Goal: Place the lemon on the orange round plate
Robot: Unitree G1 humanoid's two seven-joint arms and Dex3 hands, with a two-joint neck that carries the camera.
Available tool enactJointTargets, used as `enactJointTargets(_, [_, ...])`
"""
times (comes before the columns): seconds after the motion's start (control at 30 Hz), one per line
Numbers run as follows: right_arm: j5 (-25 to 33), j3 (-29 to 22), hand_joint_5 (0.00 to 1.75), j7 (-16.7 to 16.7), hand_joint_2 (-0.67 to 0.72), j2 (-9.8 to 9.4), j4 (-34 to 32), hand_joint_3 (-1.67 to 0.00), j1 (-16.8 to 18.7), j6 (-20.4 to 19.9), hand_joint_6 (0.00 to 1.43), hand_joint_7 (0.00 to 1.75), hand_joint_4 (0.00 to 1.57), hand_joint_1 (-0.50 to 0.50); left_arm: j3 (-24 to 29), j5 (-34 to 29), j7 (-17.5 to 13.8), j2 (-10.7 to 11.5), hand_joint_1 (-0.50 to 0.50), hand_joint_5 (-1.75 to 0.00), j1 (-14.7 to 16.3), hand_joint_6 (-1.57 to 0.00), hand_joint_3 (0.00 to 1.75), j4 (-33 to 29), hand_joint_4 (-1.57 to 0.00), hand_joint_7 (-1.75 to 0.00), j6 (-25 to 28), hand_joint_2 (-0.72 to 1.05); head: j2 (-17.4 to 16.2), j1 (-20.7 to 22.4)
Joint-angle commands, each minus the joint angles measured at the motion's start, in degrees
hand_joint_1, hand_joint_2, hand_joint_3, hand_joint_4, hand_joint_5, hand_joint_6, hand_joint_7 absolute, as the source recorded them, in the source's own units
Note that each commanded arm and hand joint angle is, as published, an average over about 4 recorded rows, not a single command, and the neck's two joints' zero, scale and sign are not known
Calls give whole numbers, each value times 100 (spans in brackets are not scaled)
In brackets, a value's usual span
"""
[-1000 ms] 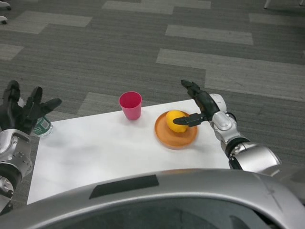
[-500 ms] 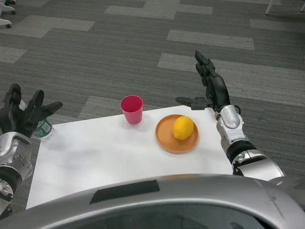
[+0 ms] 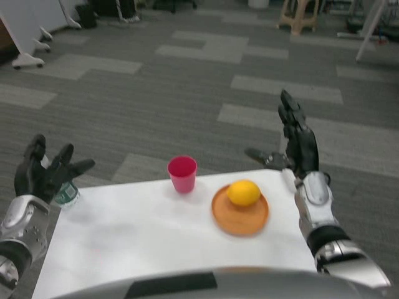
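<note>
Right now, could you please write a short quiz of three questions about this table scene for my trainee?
1. True or false: the lemon lies on the orange round plate.
2. What stands to the left of the plate? A) a pink cup B) a bowl C) a blue box
3. Fill in: the right hand, fingers apart, holds ____.

Key: 1 true; 2 A; 3 nothing.

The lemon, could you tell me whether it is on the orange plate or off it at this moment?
On it. The lemon rests on the orange plate, and the right hand is raised clear, fingers spread.
</note>
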Motion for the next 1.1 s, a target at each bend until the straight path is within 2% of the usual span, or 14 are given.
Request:
enactJointTargets(0.03, [63,-6,32,-66,-29,25,-42,-40,-5,-82,0,7,0,12,21,11,5,52,50,0,-52,0,7,7,0,0,-8,96,444,209])
enactJointTargets(0.13, [56,-1,39,-71,-29,25,-33,-40,-5,-82,0,7,0,12,21,18,1,52,50,0,-52,0,9,0,0,0,-8,96,856,393])
enactJointTargets(0.5, [63,16,39,-79,-29,34,-16,-40,-5,-82,0,7,0,12,21,20,1,44,50,0,-34,0,9,-2,0,0,-8,96,2251,766])
enactJointTargets(0.7, [63,21,41,-79,-29,38,-2,-40,-5,-82,0,7,0,12,25,15,-8,44,50,0,-17,0,9,-6,0,0,-8,96,2673,656])
enactJointTargets(0.8, [63,25,39,-86,-29,42,4,-40,-5,-82,0,7,0,12,29,13,-8,44,50,0,-17,0,4,-11,0,0,-8,96,2752,621])
enactJointTargets(1.1, [63,36,39,-99,-29,47,22,-40,-14,-82,0,7,0,12,36,15,-8,44,50,0,-17,0,9,-13,0,0,-8,96,2813,624])
